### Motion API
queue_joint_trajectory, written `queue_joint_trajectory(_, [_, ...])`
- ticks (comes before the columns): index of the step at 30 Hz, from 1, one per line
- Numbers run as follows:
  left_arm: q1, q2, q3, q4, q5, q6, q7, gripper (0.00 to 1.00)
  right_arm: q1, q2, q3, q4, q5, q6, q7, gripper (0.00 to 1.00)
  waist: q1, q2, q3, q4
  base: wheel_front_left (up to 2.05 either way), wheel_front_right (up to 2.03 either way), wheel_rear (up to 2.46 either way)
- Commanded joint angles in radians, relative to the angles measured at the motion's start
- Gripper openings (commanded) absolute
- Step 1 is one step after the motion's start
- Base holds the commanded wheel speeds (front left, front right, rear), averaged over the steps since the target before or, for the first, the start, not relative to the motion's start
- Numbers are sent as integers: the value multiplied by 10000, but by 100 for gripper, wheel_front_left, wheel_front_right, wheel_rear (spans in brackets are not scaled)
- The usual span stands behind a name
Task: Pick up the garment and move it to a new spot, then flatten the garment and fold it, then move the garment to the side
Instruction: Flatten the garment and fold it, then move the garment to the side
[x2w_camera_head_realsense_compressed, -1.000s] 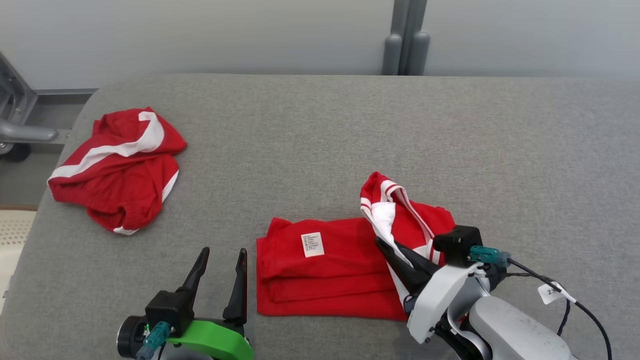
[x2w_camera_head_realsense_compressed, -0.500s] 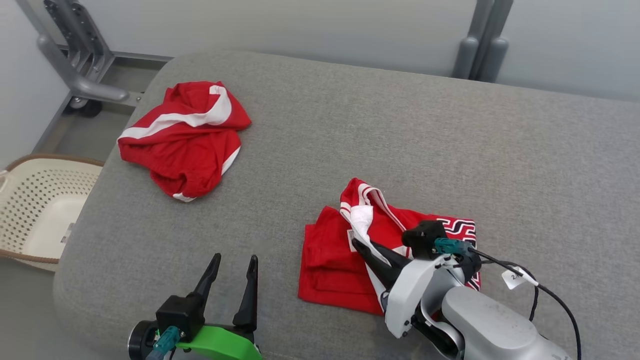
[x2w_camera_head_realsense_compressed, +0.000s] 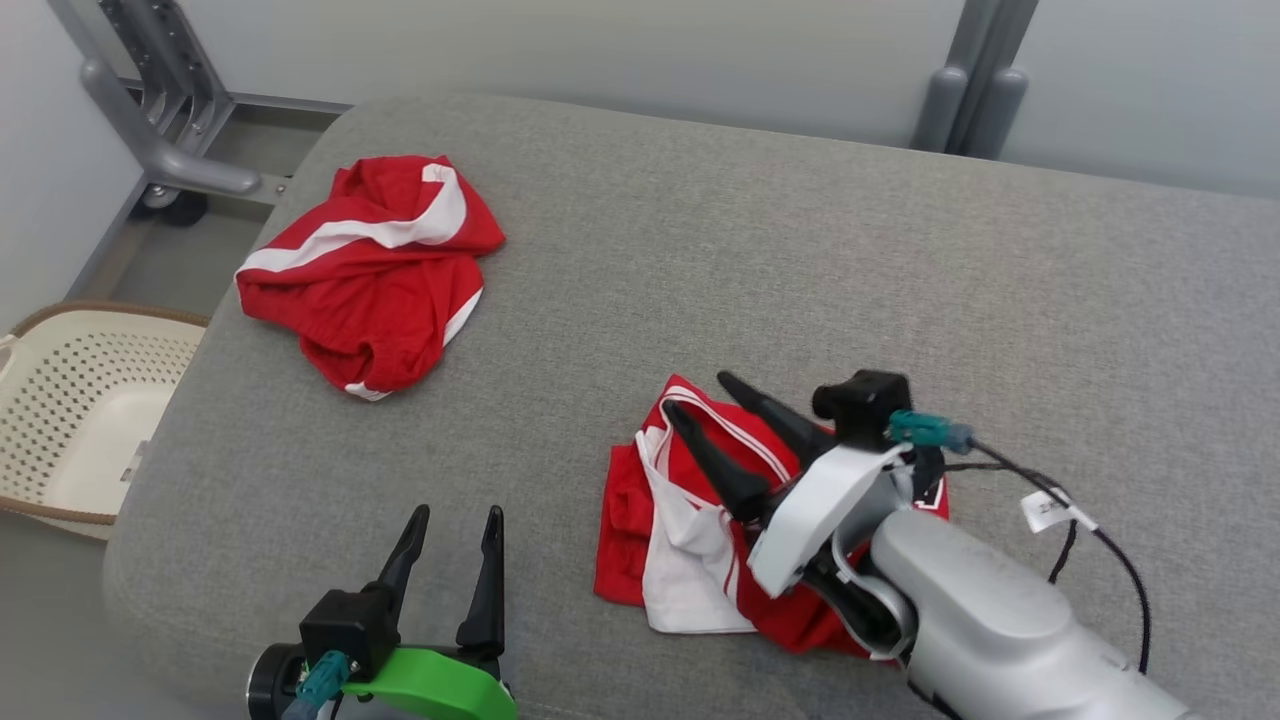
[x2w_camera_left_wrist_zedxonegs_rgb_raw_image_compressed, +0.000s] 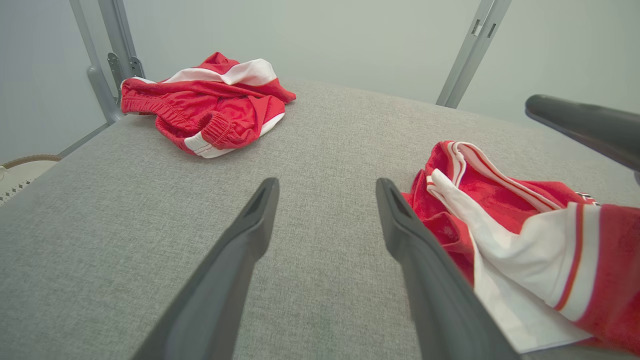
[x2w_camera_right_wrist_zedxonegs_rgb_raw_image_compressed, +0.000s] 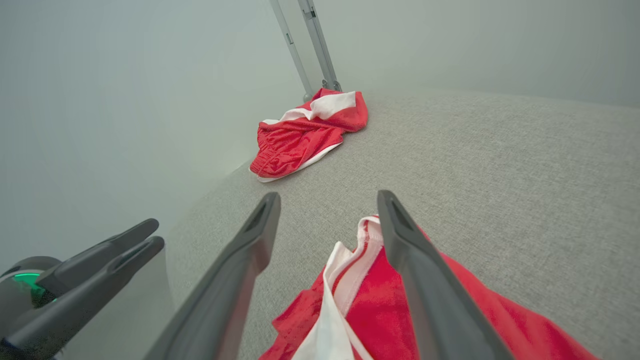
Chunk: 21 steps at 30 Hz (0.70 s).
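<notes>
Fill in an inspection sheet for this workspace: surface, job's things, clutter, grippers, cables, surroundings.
Surface: grey fabric-covered table, smooth.
Job's things: folded garment, red and white, roughly folded, near the front edge.
Clutter: crumpled garment, also red and white, at the far left corner.
Grippers: left gripper open over bare fabric, holding nothing; right gripper open just above the folded garment, holding nothing.
Cables: black cable with a white tag loops off the right wrist.
Surroundings: cream perforated basket on the floor at left; grey metal frame beyond it.

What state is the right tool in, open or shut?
Open: the right tool's fingers stand apart above the garment, gripping nothing.
</notes>
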Motion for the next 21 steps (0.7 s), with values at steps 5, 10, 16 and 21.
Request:
queue_joint_trajectory(5, [52, 23, 162, -105, 25, 14, 7, 100, 516, -776, -1835, -1094, 42, -5, -134, 100, 0, 0, -126, -757, 0, 0, 0])
queue_joint_trajectory(10, [26, 24, 215, -149, 42, -8, 8, 100, 1524, -1345, -3522, -1313, -410, -2, -137, 100, 0, 0, -180, -1097, 0, 0, 0])
queue_joint_trajectory(16, [-32, 23, 283, -154, 103, -76, 7, 100, 2555, -1427, -4284, -1086, -734, -2, -138, 100, 0, 0, -153, -1230, 0, 0, 0])
queue_joint_trajectory(21, [-86, 23, 239, -173, 137, -116, 8, 100, 2998, -1239, -4300, -591, -663, -2, -139, 100, 0, 0, -122, -1112, 0, 0, 0])
